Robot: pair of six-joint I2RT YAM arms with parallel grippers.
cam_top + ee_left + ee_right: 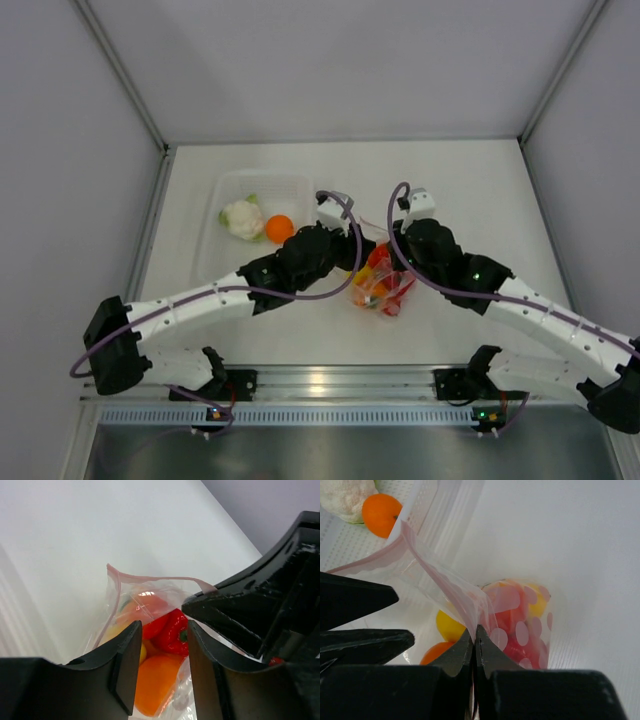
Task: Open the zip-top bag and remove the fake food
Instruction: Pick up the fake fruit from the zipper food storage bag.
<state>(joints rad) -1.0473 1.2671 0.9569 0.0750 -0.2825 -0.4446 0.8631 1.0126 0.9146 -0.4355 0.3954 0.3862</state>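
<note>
Top external view: a white surface (480, 190) is seen, with a clear tray (222, 190) at the left in which a cauliflower (241, 218) and an orange (280, 228) are laid. The zip-top bag (382, 288) is found at the centre, between the arms, its mouth held up. The film is judged soft and slippery, best taken at the stiffer pink strip. There the right gripper (475, 630) is clenched on one lip. The fake food (172, 630) inside is judged light, hard and glossy. The left gripper (162, 627) is held with jaws parted at the mouth; nothing is seen clamped.
</note>
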